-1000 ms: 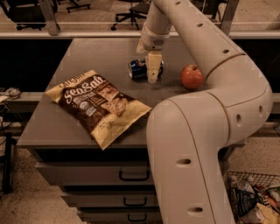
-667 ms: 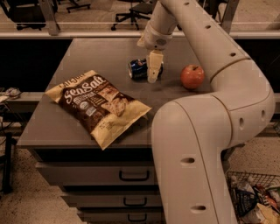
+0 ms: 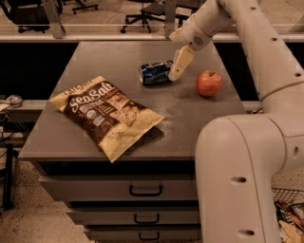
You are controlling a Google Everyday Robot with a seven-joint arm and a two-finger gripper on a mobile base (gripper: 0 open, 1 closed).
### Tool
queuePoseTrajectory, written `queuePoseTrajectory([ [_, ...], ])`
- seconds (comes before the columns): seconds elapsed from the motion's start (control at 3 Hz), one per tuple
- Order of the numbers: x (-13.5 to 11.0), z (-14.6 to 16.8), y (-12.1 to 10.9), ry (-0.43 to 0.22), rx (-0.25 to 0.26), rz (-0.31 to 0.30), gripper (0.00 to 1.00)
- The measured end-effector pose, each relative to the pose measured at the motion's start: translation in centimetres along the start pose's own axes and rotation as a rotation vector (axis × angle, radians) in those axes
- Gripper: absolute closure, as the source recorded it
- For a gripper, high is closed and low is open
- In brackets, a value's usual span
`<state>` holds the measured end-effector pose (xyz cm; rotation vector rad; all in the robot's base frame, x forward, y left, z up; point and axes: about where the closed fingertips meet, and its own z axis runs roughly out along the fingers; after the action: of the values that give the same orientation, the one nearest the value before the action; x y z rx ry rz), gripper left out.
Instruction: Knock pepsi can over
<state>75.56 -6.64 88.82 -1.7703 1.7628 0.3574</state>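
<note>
The pepsi can [image 3: 154, 73], dark blue with a silver rim, lies on its side on the grey cabinet top [image 3: 199, 114], towards the back middle. My gripper [image 3: 177, 67] hangs from the white arm just right of the can, with its cream fingers [image 3: 180, 61] pointing down-left and the tips at the can's right end. A red apple [image 3: 209, 82] sits to the right of the gripper.
A brown and cream Sea Salt chip bag [image 3: 105, 113] lies flat on the left front of the top. My arm's large white body [image 3: 237, 180] fills the right foreground. Drawers [image 3: 142, 190] are below. Office chairs [image 3: 147, 14] stand behind.
The view has not shifted. The gripper has lifted slightly and stays at the can's right end; the can lies on its side in all frames.
</note>
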Motion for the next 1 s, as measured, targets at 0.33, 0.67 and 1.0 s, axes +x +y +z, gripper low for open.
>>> queuePoseTrajectory([
  [0.33,1.1,-4.6,-2.1,-0.090,0.142,0.094,0.00],
  [0.67,2.3,-10.0,-4.3,-0.144,0.312,0.156,0.00],
  [1.0,4.6,-14.9,-5.6,-0.208,0.478,0.246,0.00],
])
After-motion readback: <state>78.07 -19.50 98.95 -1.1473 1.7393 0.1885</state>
